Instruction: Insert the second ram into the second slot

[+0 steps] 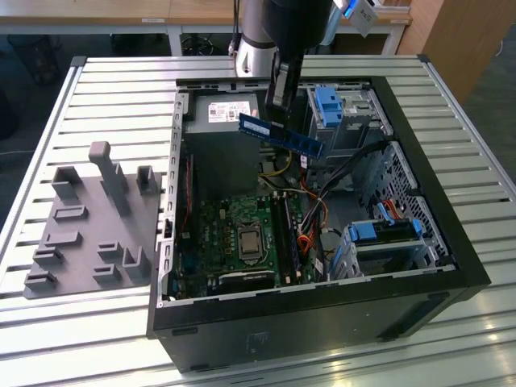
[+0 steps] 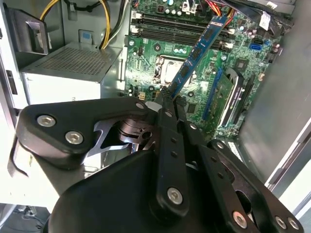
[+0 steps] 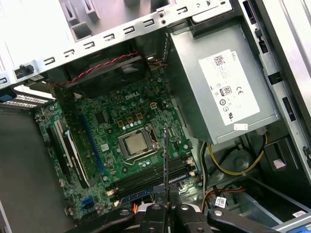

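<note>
A slatted metal table (image 1: 451, 97) carries an open computer case (image 1: 322, 322) lying on its side. A grey moulded holder (image 1: 81, 242) sits beside it at the exterior view's left. The robot arm (image 1: 258, 32) comes down over the far part of the case.

Inside, the grey power supply (image 1: 222, 113) fills the far corner, and the green motherboard (image 1: 234, 218) lies nearer the camera. Two drive cages with bright-blue brackets (image 1: 330, 105) stand along the exterior view's right. A bundle of black and orange cables (image 1: 310, 218) crosses between the cages and the board, close to the memory slots (image 1: 286, 230).

The gripper (image 1: 278, 109) is clamped narrowly on the memory stick (image 1: 282, 135), which hangs in the air above the case. It is tilted, with the end at the exterior view's right lower, and is not seated in any slot.

The second wrist view shows the closed fingers (image 2: 167, 104) from behind. The stick (image 2: 199, 48) reaches away from them over the board toward the slots (image 2: 170, 24).

The first wrist view shows the stick (image 3: 165, 160) edge-on as a thin line above the slots (image 3: 150, 177), beside the processor socket (image 3: 135, 143). It also shows yellow wires (image 3: 228, 165) below the power supply (image 3: 223, 92).
</note>
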You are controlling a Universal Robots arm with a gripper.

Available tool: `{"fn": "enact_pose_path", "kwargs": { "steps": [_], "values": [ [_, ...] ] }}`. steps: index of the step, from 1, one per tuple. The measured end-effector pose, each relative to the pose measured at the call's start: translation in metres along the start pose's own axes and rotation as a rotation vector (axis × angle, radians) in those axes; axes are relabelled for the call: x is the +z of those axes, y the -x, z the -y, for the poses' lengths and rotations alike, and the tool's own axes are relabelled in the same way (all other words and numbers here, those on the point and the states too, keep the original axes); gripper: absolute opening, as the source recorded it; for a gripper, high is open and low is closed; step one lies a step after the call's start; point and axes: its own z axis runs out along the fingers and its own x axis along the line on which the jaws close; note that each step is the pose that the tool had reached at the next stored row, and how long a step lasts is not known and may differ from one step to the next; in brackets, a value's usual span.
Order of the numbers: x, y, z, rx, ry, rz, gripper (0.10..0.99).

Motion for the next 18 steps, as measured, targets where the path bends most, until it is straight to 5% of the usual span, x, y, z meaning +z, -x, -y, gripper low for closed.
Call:
{"fn": "enact_pose_path", "kwargs": {
  "steps": [18],
  "values": [
    [0.0000, -0.0001, -0.0001, 0.064, -0.001, 0.0024, 0.137]
  ]
}}
